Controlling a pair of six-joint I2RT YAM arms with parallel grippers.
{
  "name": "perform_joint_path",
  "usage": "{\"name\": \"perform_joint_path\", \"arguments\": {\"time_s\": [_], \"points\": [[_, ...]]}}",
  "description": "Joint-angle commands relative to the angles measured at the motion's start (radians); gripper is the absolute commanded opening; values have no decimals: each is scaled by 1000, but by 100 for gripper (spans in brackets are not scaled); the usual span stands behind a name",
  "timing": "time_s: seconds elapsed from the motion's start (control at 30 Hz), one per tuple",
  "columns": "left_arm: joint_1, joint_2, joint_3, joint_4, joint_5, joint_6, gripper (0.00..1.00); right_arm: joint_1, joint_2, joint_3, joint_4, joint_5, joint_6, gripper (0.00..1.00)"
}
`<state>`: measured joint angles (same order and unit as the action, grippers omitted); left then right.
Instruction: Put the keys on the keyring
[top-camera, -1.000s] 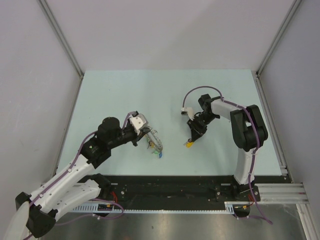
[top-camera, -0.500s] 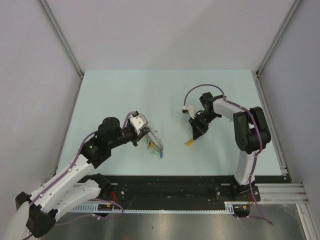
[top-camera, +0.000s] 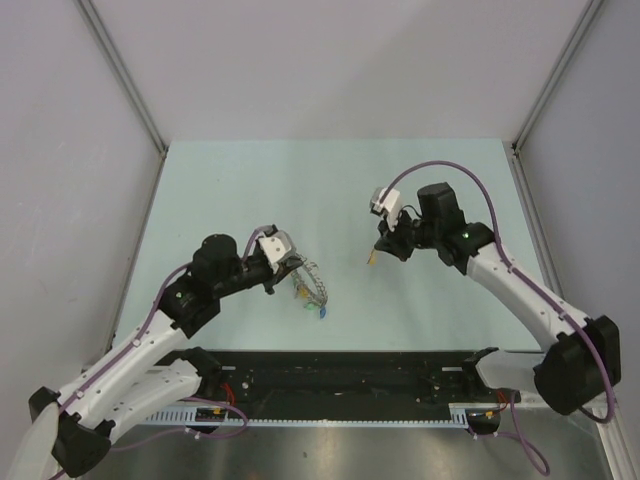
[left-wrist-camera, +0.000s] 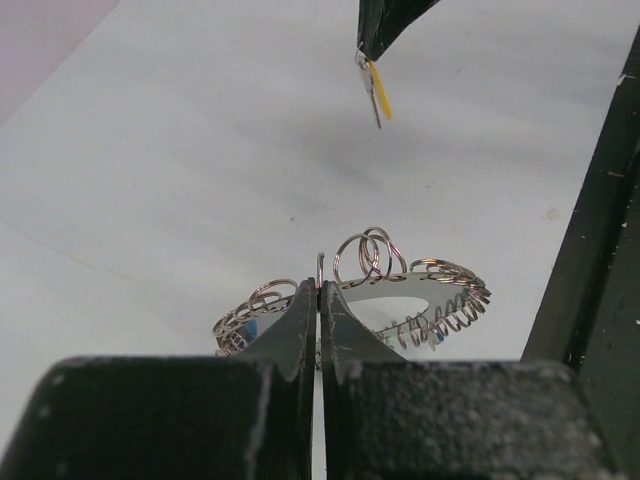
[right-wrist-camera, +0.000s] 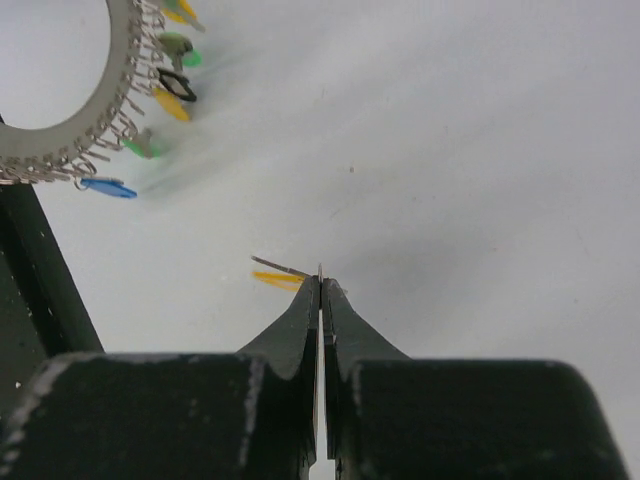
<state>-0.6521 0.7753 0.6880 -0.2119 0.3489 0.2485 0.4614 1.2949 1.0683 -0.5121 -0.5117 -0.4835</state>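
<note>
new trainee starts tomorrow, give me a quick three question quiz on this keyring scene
1. True or false: the right claw is shut on a yellow-headed key.
2. What does the left claw grip? A) the keyring B) a blue key C) nothing
3. Is the yellow-headed key threaded on the keyring yet?
Key: 1 true; 2 A; 3 no, it is held apart from the keyring.

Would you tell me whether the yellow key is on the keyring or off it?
Off: the yellow key hangs from the shut right gripper, apart from the keyring in the left gripper.
</note>
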Motion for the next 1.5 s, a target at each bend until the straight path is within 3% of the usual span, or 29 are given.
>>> {"name": "perform_joint_path", "arguments": {"time_s": [0.0,0.23,0.43,0.63,0.9,1.13,1.47], "points": [[-4,-10,91,49,103,54,0,61,-124,-123,269,10,103,0],[-4,60,177,14,269,147,0,108,-295,-280,574,-30,236,0],[-4,166,294,-110,351,329,0,126,-370,-326,688,-60,273,0],[-4,226,341,-159,367,440,0,123,-367,-326,731,-123,203,0],[-6,190,223,-84,368,476,0,141,-355,-326,679,-251,109,0],[-24,160,174,-32,401,449,0,287,-315,-332,662,-147,-3,0],[-40,119,110,51,390,413,0,347,-293,-347,649,-50,-67,0]]}}
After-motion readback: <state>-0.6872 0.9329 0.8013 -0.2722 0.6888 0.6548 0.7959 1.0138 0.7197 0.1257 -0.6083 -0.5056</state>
